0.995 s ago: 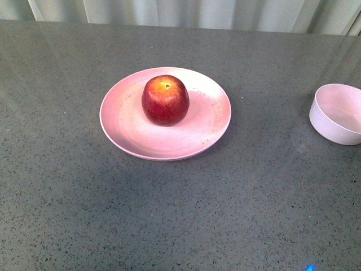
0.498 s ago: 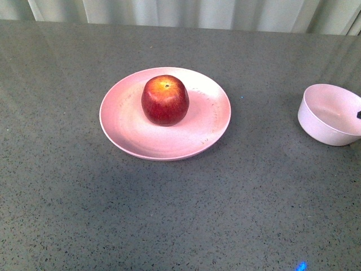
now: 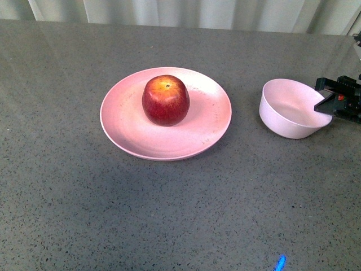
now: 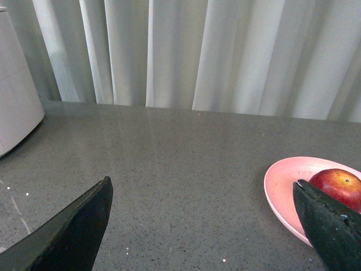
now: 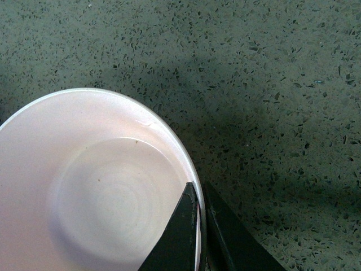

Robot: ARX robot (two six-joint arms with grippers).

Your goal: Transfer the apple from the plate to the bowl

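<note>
Apple: I see the apple [image 3: 165, 100] sitting on the plate [image 3: 127, 138], a little back of its middle, with the yellow stem patch facing up
Plate: it lies flat on the grey speckled table [image 3: 169, 214], about mid-scene in my front view
Bowl: the bowl [image 3: 287, 110] sits to the right of the plate, near it but not touching; it looks slightly tipped, and I cannot tell whether its base is fully down
Right gripper: my right gripper [image 3: 326, 100] is clamped on the bowl's right-hand rim; the right wrist view shows one finger inside the wall and one outside, pinching it
Left gripper: my left gripper [image 4: 201, 183] is spread wide and holds nothing, low over bare table to the left of the plate
Left wrist view: the plate's edge and part of the apple show beside one finger
Backdrop: a pale curtain [image 4: 169, 51] hangs behind the table's far edge
</note>
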